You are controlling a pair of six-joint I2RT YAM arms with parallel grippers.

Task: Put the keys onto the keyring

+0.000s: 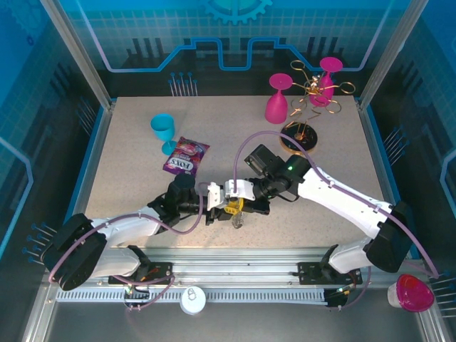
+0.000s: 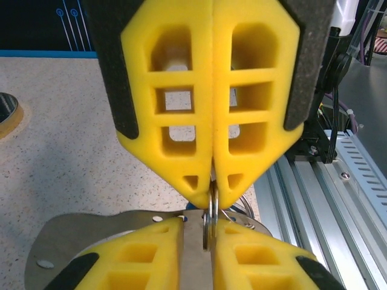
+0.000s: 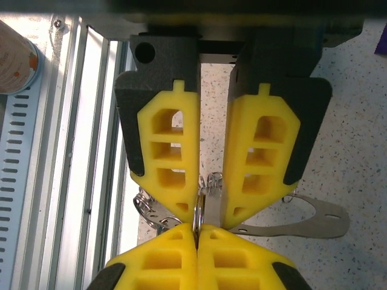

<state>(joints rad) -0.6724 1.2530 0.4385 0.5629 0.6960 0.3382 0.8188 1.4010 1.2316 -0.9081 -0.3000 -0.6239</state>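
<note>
The left claw (image 2: pixel 210 196) and right claw (image 3: pixel 210 214) meet tip to tip at lower centre. Only the right claw pinches the keyring (image 2: pixel 210 228), edge-on between them.

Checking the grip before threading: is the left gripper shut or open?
Slightly open: the left gripper has its yellow fingers a little apart, with the metal ring at their tips.

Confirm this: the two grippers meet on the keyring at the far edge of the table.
Wrong place. The left gripper and right gripper meet on the keyring close to the near edge of the table, as the top external view shows.
</note>
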